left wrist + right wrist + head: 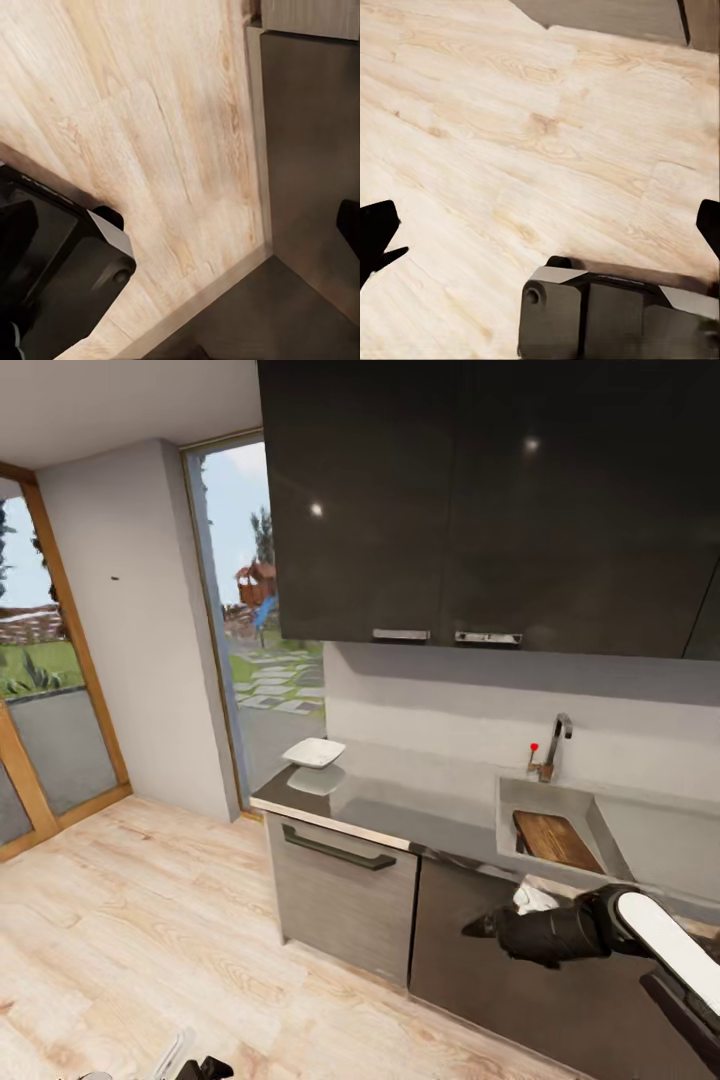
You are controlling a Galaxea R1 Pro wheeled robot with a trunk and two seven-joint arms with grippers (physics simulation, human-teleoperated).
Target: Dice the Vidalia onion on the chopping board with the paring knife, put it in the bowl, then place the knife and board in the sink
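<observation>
One dark brown wooden chopping board point(556, 840) leaning inside stainless-steel sink point(610, 838) | one shallow white bowl point(314, 753) well left of sink | right gripper point(540, 232) spread wide | left gripper: cannot tell

chopping board point(556, 840): tilted inside sink point(598, 822); bowl point(314, 753): white, upright at countertop point(420, 800) end

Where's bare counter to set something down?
The glossy grey metal countertop is bare between the shallow white squarish bowl and the steel sink. The sink is crowded: the dark brown wooden chopping board leans inside.
</observation>
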